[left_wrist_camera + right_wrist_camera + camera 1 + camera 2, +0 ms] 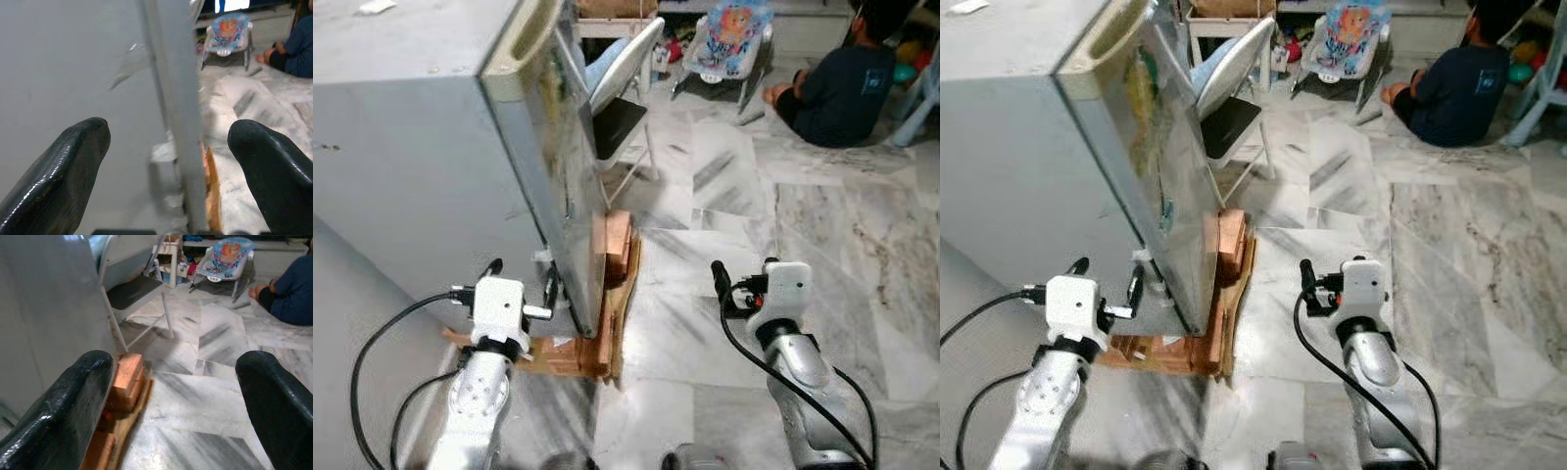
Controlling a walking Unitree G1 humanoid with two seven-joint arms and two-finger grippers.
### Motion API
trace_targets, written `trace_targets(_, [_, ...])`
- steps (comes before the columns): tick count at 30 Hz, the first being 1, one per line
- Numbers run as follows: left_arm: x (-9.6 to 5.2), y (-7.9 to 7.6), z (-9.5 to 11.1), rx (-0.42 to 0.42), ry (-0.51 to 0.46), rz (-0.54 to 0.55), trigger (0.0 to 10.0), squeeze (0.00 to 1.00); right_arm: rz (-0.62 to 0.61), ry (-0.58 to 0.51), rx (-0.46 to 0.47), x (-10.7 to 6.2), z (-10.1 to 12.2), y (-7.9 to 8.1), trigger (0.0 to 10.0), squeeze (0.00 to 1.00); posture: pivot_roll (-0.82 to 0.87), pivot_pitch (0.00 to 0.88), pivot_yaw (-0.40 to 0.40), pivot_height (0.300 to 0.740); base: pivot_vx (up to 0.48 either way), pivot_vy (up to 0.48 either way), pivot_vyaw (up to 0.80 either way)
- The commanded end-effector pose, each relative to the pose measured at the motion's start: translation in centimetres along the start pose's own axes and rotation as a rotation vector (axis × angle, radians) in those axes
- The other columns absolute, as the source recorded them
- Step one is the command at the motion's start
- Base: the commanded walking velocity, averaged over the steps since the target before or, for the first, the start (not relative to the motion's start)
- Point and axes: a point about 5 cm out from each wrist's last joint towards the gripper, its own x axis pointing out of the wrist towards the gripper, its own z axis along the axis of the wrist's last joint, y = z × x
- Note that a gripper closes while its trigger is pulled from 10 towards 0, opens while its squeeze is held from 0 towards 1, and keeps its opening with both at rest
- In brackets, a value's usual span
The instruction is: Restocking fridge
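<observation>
Now | left gripper [168,147] jaws wide, near fridge [411,176] door edge | right gripper [176,396] jaws wide, empty

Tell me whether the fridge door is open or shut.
Shut. The fridge door lies flush against the cabinet, no gap or interior showing. The left gripper is near its edge, fingers open.

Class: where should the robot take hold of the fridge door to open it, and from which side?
Probably the recessed handle at the top edge of the fridge door, approached from the door's front. The left end effector, open, is currently near the door's lower edge.
</observation>
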Motion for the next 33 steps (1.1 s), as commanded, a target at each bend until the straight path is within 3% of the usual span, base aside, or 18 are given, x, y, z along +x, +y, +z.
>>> trace_targets(1, [0.0, 0.0, 0.0, -0.007, 0.004, -0.001, 10.0, 0.0, 0.0, 0.006, -0.007, -0.1, -0.1, -0.1, 10.0, 0.0, -0.07, 0.075, 0.039, 0.74, 0.0, 0.0, -0.8])
trace_targets(10, [-0.1, -0.3, 0.1, -0.014, 0.003, -0.024, 10.0, 0.0, 0.001, 0.007, -0.009, 0.0, -0.2, 0.0, 10.0, 0.0, -0.07, 0.079, 0.04, 0.74, 0.0, 0.0, -0.8])
trace_targets(23, [-0.1, 0.8, -0.1, -0.01, 0.013, 0.042, 10.0, 0.0, 0.004, 0.004, -0.023, 0.0, -0.1, -0.1, 10.0, 0.0, -0.07, 0.082, 0.043, 0.74, 0.0, 0.0, 0.0])
trace_targets(25, [-0.1, 1.4, -0.2, -0.036, 0.018, 0.076, 10.0, 0.0, 0.008, -0.005, -0.033, 0.1, 0.0, -0.1, 10.0, 0.0, -0.07, 0.08, 0.041, 0.74, 0.317, 0.0, 0.0])
trace_targets(33, [-0.1, 1.3, -0.1, -0.027, 0.015, 0.069, 10.0, 0.0, 0.055, -0.036, -0.044, 0.2, 0.5, 0.4, 10.0, 0.0, -0.07, 0.078, 0.039, 0.74, 0.35, 0.0, 0.0])
